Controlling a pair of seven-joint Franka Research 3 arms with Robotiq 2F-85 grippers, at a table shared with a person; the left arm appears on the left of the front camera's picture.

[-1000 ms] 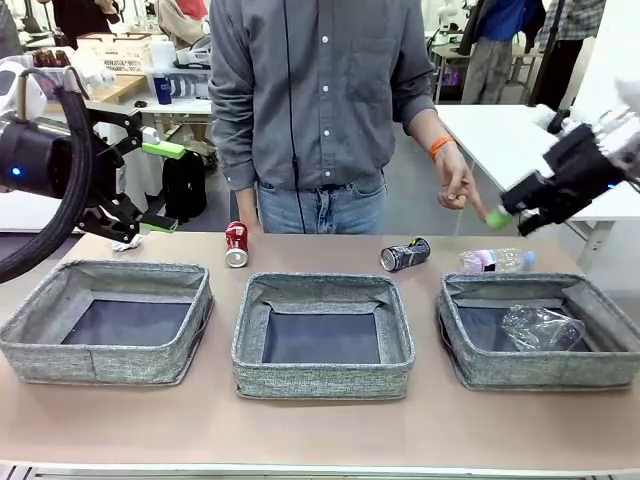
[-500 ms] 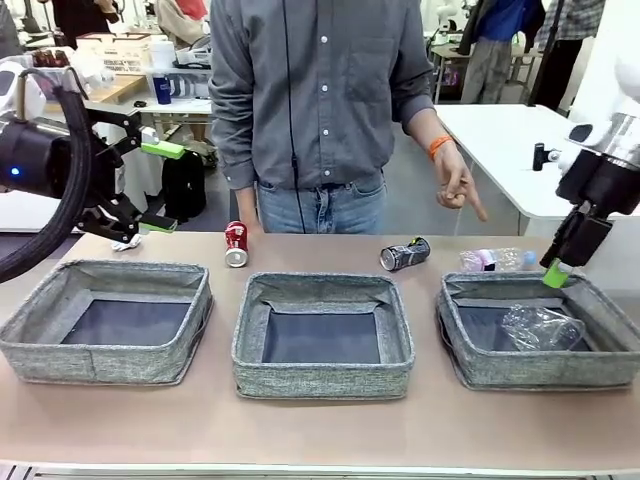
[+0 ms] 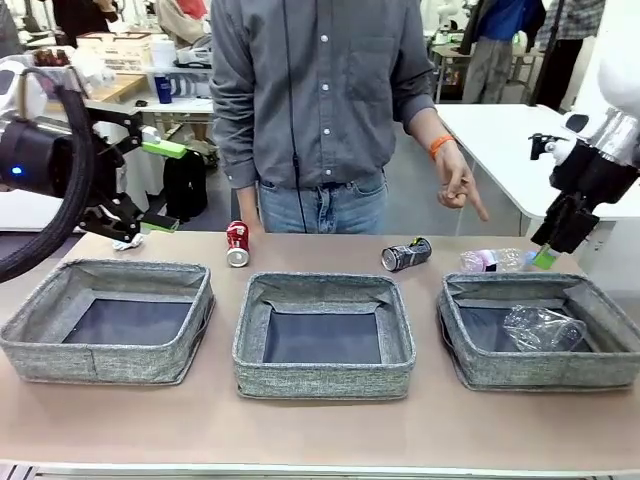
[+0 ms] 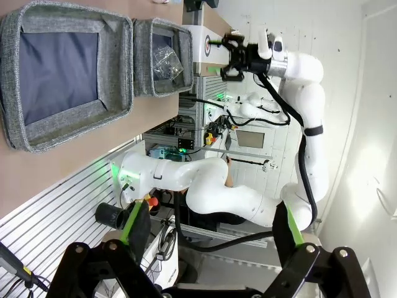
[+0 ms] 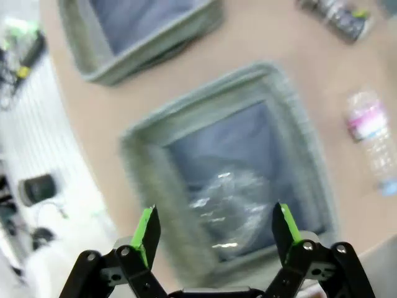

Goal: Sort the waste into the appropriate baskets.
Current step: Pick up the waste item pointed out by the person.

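Note:
Three grey baskets stand in a row: left [image 3: 100, 271], middle [image 3: 320, 288], right [image 3: 470, 372]. A crumpled clear plastic bag lies in the right basket [image 5: 140, 169]. Behind the row lie a red can [image 3: 237, 244], a black-and-silver can [image 3: 405, 255], a bottle with a pinkish label [image 3: 497, 260] and a white paper wad [image 3: 127, 242]. My right gripper [image 3: 548, 250] hangs open, pointing down above the right basket's far right corner. From its wrist, the right gripper [image 5: 216, 233] looks down on the crumpled bag [image 5: 229, 205]. My left gripper [image 3: 165, 188] stands open and empty above the paper wad.
A person stands at the far side, one hand [image 3: 460, 190] pointing down near the black-and-silver can. The left wrist view looks past the open left gripper [image 4: 211, 230] at the middle basket [image 4: 118, 68] and right basket [image 4: 146, 62]. Bare table lies in front of the baskets.
My right gripper swung from pointing left near the person's hand to pointing down over the right basket's far corner, then rose slightly. The left arm stayed still.

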